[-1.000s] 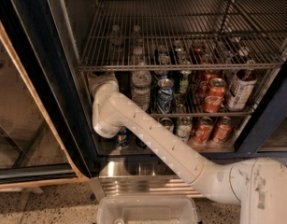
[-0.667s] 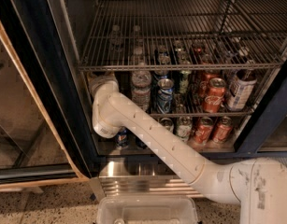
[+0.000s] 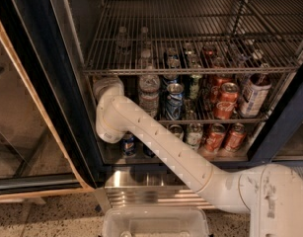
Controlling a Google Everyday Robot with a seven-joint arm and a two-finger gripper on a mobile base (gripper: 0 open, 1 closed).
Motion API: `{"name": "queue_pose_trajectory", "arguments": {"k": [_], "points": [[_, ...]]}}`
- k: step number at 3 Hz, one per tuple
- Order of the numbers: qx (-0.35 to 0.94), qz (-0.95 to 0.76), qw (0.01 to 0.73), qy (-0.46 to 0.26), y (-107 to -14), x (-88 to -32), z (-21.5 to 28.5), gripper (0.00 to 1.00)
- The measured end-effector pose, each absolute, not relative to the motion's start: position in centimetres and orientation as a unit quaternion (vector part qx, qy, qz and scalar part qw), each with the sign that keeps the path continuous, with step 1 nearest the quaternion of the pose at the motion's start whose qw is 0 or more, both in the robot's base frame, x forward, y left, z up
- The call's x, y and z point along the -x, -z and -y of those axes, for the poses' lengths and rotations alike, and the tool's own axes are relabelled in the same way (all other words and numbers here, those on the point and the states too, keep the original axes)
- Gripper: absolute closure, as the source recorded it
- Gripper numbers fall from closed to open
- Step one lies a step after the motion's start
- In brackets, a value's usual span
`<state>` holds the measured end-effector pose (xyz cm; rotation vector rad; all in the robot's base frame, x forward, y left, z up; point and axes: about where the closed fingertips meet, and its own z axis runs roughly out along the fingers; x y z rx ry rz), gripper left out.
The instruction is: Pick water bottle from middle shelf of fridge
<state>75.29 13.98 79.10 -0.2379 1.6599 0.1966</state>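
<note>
One white arm (image 3: 161,147) reaches up from the lower right of the frame. It passes above a clear plastic bin (image 3: 156,222) at the bottom edge and over the ribbed steel base panel (image 3: 126,194) into the fridge (image 3: 37,73). Its gripper (image 3: 107,86) sits left of centre at the left end of the middle shelf (image 3: 205,120), tucked under the front bar of the upper shelf (image 3: 190,71). Whether it is open or closed cannot be told. The water bottle (image 3: 149,92) stands upright on the middle shelf, just right of the gripper. A blue can (image 3: 174,101) stands beside the bottle, and a red can (image 3: 226,100) farther right. Deeper in, more bottles and cans show through the upper shelf.
</note>
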Motion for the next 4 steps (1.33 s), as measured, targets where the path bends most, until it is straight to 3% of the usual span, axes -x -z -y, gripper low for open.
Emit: {"name": "queue_pose_trajectory", "arguments": {"k": [4], "points": [[0.074,-0.724,0.685,-0.038,-79.6,-79.5,-11.9,0.62]]}}
